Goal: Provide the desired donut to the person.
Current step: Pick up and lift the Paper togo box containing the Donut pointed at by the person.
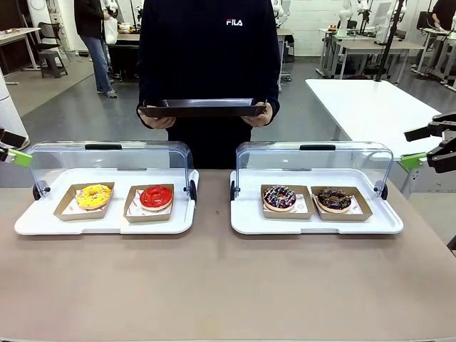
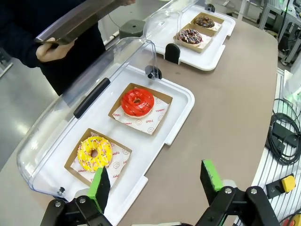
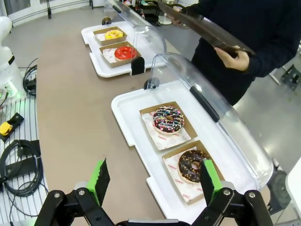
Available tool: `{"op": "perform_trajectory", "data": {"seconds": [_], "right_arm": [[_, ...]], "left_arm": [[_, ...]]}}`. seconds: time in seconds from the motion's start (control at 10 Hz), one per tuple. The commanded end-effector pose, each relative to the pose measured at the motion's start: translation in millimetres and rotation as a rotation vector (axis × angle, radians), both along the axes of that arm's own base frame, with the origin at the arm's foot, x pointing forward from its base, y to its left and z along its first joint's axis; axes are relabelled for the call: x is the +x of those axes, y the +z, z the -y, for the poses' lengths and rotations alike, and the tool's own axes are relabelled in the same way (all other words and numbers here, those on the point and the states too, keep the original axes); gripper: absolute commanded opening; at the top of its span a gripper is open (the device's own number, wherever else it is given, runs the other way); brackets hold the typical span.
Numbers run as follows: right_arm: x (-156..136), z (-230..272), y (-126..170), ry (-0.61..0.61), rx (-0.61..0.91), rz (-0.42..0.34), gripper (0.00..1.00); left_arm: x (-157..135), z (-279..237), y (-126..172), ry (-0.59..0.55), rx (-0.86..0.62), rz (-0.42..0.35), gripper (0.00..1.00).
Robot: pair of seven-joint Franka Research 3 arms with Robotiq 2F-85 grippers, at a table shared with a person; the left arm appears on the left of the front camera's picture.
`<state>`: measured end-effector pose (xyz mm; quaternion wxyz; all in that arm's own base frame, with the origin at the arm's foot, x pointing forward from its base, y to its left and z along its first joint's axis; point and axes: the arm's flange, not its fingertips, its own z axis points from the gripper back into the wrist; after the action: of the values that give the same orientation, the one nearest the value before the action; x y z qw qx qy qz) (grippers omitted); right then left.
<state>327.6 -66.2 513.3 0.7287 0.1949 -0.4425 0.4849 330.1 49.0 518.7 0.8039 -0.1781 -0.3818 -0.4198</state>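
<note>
four choices: yellow donut (image 1: 93, 195) and red donut (image 1: 156, 196) left, sprinkled donut (image 1: 279, 197) and chocolate donut (image 1: 333, 198) right, each in a card boat (image 1: 67, 212), lids (image 1: 107, 154) up. the person (image 1: 206, 50), far side, holds a tray (image 1: 203, 108). left gripper (image 2: 154, 176) and right gripper (image 3: 155, 174) hang with jaws apart, empty. which is wanted is unclear; await a sign, then pinch the boat's rim, not icing.

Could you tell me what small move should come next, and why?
Probably keep the left gripper and right gripper, both open, back and wait: the person just holds the dark tray, pointing at neither the yellow donut, red donut, sprinkled donut nor chocolate donut, so the wanted one isn't clear.
</note>
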Motion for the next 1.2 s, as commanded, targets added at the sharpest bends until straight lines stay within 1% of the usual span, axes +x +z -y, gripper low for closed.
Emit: {"op": "perform_trajectory", "data": {"seconds": [0.0, 0.1, 0.2, 0.3, 1.1], "right_arm": [[-5, -6, -10, 0.007, 0.005, 0.019, 1.00], [-3, -8, -10, -0.027, -0.001, 0.002, 1.00], [0, 0, 0, -0.001, -0.004, 0.002, 1.00], [0, 0, 0, -0.001, -0.004, 0.002, 1.00], [0, 0, 0, -0.001, -0.004, 0.002, 1.00]], "left_arm": [[-21, 7, -25, -0.013, -0.004, 0.033, 1.00], [-20, 8, -26, -0.020, 0.011, 0.014, 1.00], [-18, 12, -29, -0.048, 0.025, -0.012, 1.00], [0, 0, -1, -0.004, 0.004, 0.001, 1.00], [0, 0, -1, -0.004, 0.004, 0.001, 1.00]]}}
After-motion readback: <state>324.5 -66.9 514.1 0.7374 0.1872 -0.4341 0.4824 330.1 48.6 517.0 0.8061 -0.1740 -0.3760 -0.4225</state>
